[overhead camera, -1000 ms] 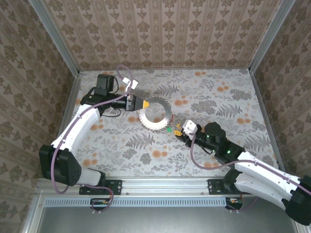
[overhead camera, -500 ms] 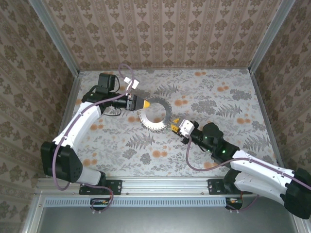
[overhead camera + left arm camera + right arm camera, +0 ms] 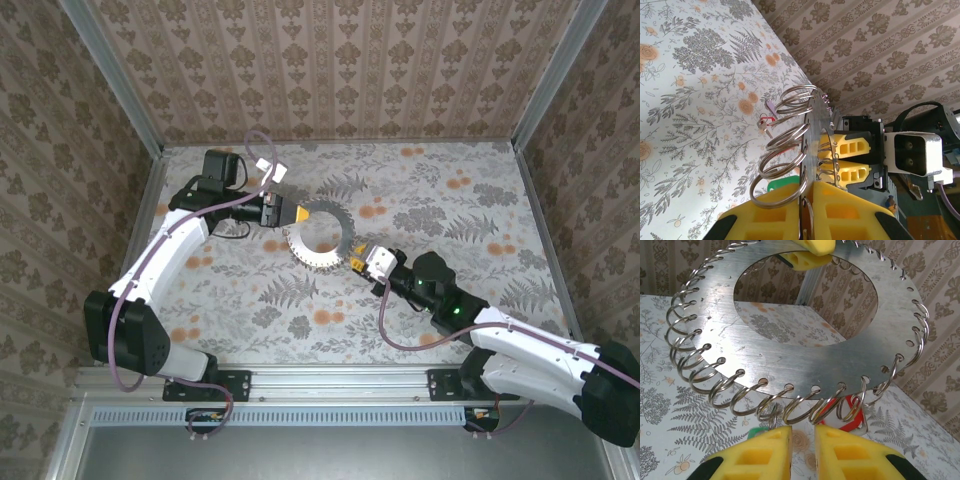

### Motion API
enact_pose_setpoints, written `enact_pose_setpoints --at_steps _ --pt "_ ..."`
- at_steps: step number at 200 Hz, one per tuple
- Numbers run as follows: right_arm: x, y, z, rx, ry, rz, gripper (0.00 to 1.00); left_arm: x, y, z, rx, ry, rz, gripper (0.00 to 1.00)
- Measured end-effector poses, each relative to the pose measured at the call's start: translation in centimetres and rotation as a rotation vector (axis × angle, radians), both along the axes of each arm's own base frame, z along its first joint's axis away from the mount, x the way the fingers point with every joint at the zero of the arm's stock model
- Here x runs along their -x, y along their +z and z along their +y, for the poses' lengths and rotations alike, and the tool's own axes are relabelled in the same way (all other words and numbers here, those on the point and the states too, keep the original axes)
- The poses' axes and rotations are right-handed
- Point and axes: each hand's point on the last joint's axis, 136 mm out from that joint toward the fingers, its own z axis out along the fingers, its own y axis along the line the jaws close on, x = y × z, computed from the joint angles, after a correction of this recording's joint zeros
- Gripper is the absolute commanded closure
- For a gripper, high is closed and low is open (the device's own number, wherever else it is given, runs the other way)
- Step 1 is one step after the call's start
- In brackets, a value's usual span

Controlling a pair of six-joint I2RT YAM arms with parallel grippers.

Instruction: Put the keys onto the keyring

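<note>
Keyring (image 3: 318, 258): held above table (image 3: 450, 200), face up, tilted toward right gripper (image 3: 357, 260); left gripper (image 3: 298, 215) clamped on its far-left rim. Right fingers (image 3: 765, 455) narrowly apart at near-right rim, grip uncertain; red, green keys (image 3: 847, 412) beside them.

keyring (image 3: 790, 360): silver (wire loops too)
keys (image 3: 837, 412): red and green heads
table (image 3: 670, 405): white, grey ferns, orange flowers
walls (image 3: 340, 60): brown damask stripes
fingers (image 3: 760, 455): yellow

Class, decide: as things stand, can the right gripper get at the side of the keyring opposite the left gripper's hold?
Probably yes. The right gripper sits right at the keyring's wire-looped edge with nothing between them, and the left gripper clamps the far side, leaving this edge free.
</note>
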Motion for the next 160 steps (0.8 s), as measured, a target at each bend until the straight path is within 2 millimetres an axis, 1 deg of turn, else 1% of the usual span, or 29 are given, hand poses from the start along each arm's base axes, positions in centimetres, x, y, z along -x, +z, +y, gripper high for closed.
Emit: enact_pose_setpoints --at_steps 18,50,77,127,160 --pt "-0.03 -0.11 0.03 0.002 0.000 0.003 0.80 0.00 0.00 0.00 0.000 0.000 0.000 0.97" --pt "0.01 -0.34 0.17 0.004 0.003 0.010 0.83 -0.01 0.00 0.00 0.000 0.000 0.000 0.97" --pt "0.05 -0.33 0.21 0.002 0.004 0.013 0.82 -0.01 0.00 0.00 0.000 0.000 0.000 0.97" --pt "-0.04 0.33 0.30 -0.018 0.004 -0.007 0.82 -0.06 0.05 -0.02 0.001 0.001 -0.005 0.96" --pt "-0.12 0.26 0.50 -0.021 0.006 -0.007 0.80 -0.12 0.14 -0.03 0.002 0.001 -0.010 0.96"
